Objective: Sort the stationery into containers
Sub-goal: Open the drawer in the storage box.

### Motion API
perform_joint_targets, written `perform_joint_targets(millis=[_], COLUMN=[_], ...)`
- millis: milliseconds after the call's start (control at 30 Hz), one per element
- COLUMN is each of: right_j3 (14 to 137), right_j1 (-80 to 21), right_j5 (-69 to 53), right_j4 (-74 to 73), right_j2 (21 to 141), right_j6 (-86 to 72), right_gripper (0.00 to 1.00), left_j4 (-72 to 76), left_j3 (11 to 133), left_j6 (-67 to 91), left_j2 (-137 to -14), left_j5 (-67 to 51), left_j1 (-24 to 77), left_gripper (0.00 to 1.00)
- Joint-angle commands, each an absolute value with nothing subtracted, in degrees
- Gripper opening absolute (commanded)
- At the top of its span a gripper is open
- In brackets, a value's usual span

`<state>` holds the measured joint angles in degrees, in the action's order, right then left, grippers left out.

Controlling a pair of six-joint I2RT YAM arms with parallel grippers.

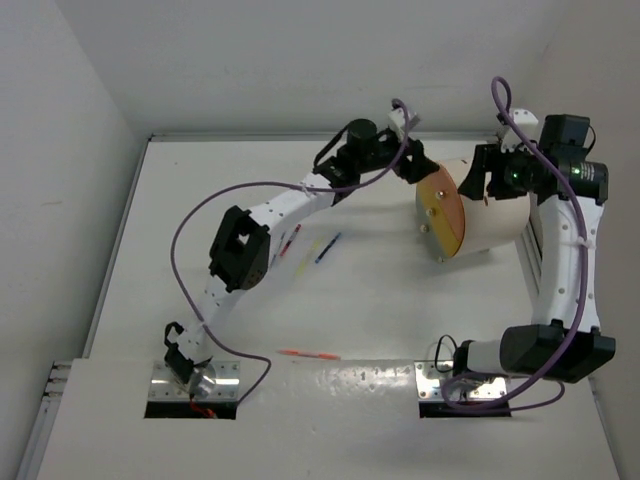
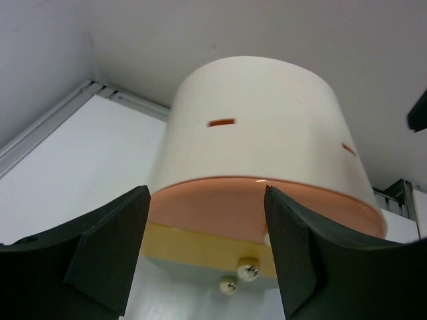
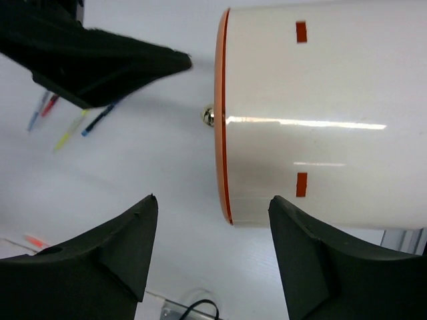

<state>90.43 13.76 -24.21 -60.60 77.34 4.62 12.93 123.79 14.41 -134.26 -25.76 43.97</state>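
The cream drum container (image 1: 492, 208) lies on its side at the back right, its orange-yellow front disc (image 1: 443, 210) facing left with a small knob (image 3: 209, 117). My left gripper (image 1: 413, 166) is open and empty just off the disc's far edge; in the left wrist view the disc (image 2: 267, 207) and the knob (image 2: 248, 269) show between its jaws (image 2: 207, 247). My right gripper (image 1: 483, 185) is open and empty above the drum (image 3: 327, 113). A red pen (image 1: 290, 240), a yellow pen (image 1: 312, 250) and a blue pen (image 1: 328, 247) lie mid-table. An orange-red pen (image 1: 308, 354) lies near the front. No patterned cylinders are in view.
The table's back wall and left wall rim (image 1: 120, 230) bound the surface. The right arm's links (image 1: 560, 270) stand right of the drum. The left arm (image 1: 270, 215) reaches diagonally over the pens. Its purple cable (image 1: 190, 225) loops to the left.
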Motion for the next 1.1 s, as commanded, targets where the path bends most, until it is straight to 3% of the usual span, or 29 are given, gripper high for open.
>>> perform_joint_targets(millis=[0, 133, 300, 500, 667, 833, 933, 1067], right_j3=[94.39, 95.28, 91.76, 93.61, 93.95, 95.36, 97.99, 105.88], right_j1=[13.97, 13.89, 12.04, 11.69, 10.73, 11.33, 14.49, 18.8], right_j5=[-24.79, -21.46, -13.9, -6.86, -4.05, -1.67, -3.59, -10.89], right_j4=[-56.95, -56.78, -52.82, -55.28, -55.99, -54.93, -55.98, -60.2], right_j2=[78.04, 81.29, 82.52, 85.08, 85.78, 85.78, 87.44, 92.19], right_j6=[0.71, -2.28, -0.89, -0.44, -0.44, -0.44, -0.44, 3.15], right_gripper=[0.66, 0.57, 0.45, 0.45, 0.45, 0.52, 0.68, 0.77], left_j4=[15.29, 12.48, 8.27, 6.16, 5.98, 6.15, 6.24, 7.38], left_j3=[122.35, 118.93, 111.1, 105.47, 105.91, 107.84, 108.81, 109.25], left_j6=[20.29, 18.81, 12.84, 7.65, 5.36, 4.92, 4.83, 5.71], left_j2=[-127.8, -123.77, -120.51, -119.27, -120.14, -121.9, -122.96, -123.4], left_j5=[-29.79, -34.44, -39.8, -42.98, -42.89, -42.89, -42.98, -43.5], left_j1=[39.12, 38.32, 38.85, 40.6, 42.1, 42.71, 43.15, 43.24], left_gripper=[0.75, 0.61, 0.53, 0.65, 0.67, 0.68, 0.68, 0.68])
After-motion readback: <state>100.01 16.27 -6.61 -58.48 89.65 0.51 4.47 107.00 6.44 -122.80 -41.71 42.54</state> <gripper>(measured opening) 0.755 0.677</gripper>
